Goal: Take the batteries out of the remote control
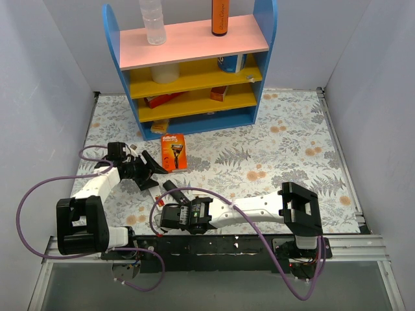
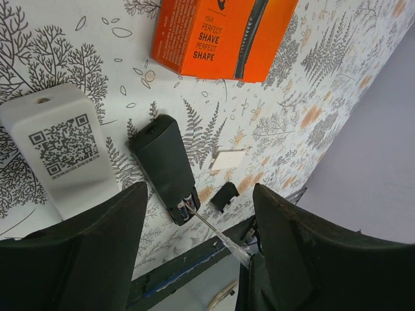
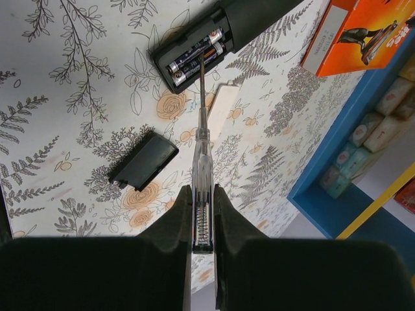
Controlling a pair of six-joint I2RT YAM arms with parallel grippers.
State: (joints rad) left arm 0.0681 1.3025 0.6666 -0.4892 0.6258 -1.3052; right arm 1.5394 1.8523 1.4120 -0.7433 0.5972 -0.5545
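The black remote control (image 3: 224,29) lies on the floral mat with its battery compartment open. Two small batteries (image 3: 194,58) lie side by side in it, dark with white marks. My right gripper (image 3: 202,191) is shut on a clear-handled screwdriver (image 3: 203,149), and the screwdriver's metal tip reaches into the compartment between the batteries. The black battery cover (image 3: 144,161) lies loose beside it. My left gripper (image 2: 200,191) is open and empty, held above the remote (image 2: 165,165). In the top view the remote (image 1: 172,190) is between the left gripper (image 1: 146,167) and the right gripper (image 1: 166,216).
An orange razor package (image 1: 172,151) lies just beyond the remote. A blue and yellow shelf (image 1: 194,65) with bottles and boxes stands at the back. A white block with a QR code (image 2: 61,149) and a small white card (image 2: 228,159) sit close to the remote.
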